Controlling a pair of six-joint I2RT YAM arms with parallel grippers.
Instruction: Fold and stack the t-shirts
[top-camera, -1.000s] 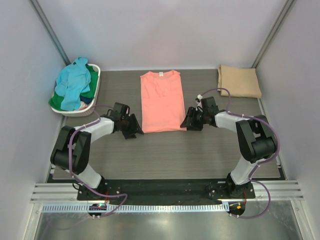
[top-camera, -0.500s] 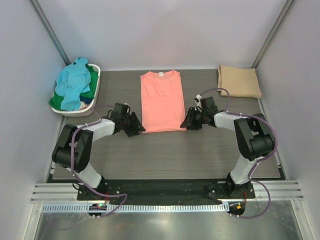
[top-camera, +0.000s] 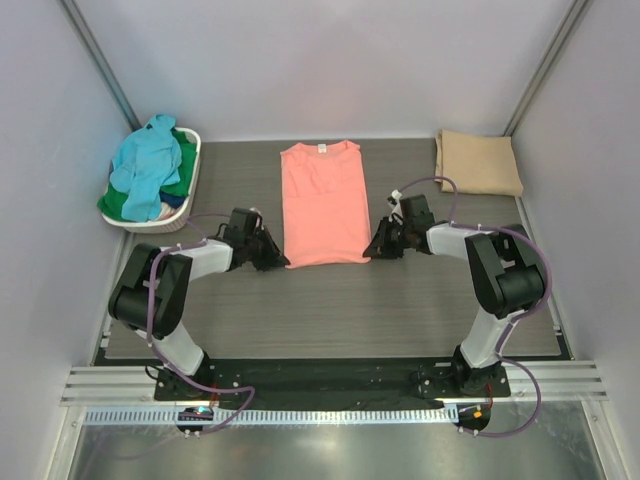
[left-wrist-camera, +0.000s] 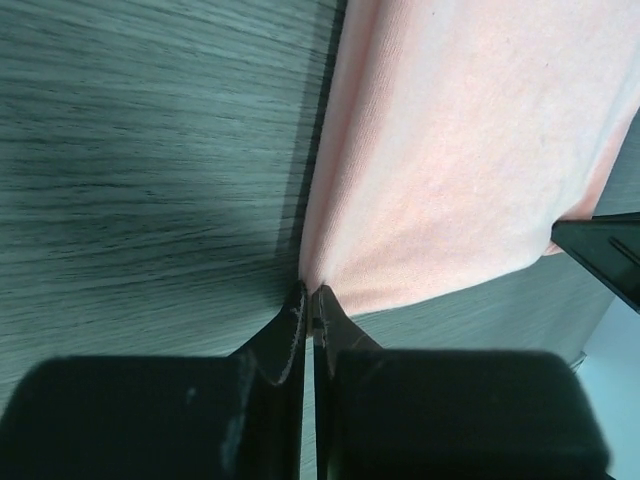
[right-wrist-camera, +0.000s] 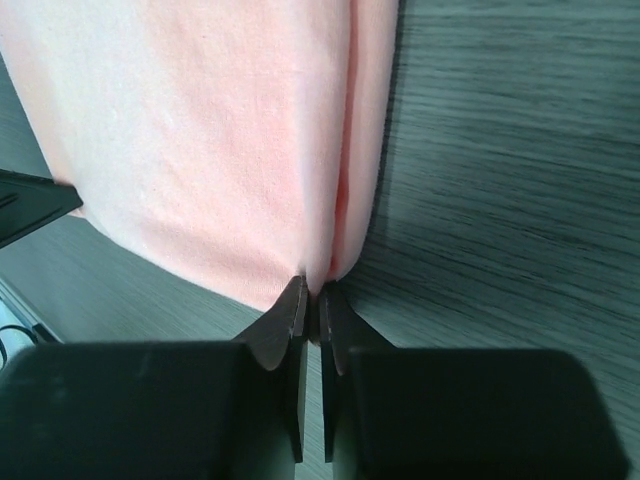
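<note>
A salmon-pink t-shirt (top-camera: 323, 200) lies flat mid-table, sides folded in, collar at the far end. My left gripper (top-camera: 283, 262) is shut on its near left corner; the left wrist view shows the cloth (left-wrist-camera: 460, 150) pinched at the gripper tips (left-wrist-camera: 308, 298). My right gripper (top-camera: 369, 252) is shut on the near right corner, where the cloth (right-wrist-camera: 220, 140) puckers between the tips (right-wrist-camera: 313, 290). A folded tan t-shirt (top-camera: 477, 162) rests at the far right. Light blue (top-camera: 148, 165) and green (top-camera: 120, 203) t-shirts are piled in the basket.
A white slotted laundry basket (top-camera: 190, 142) stands at the far left of the dark wood-grain table (top-camera: 330, 310). Grey walls close in the table on three sides. Both arm bases are bolted at the near edge.
Both grippers slid inward to the salmon-pink t-shirt's near corners and closed on the cloth. The shirt itself has not shifted.
</note>
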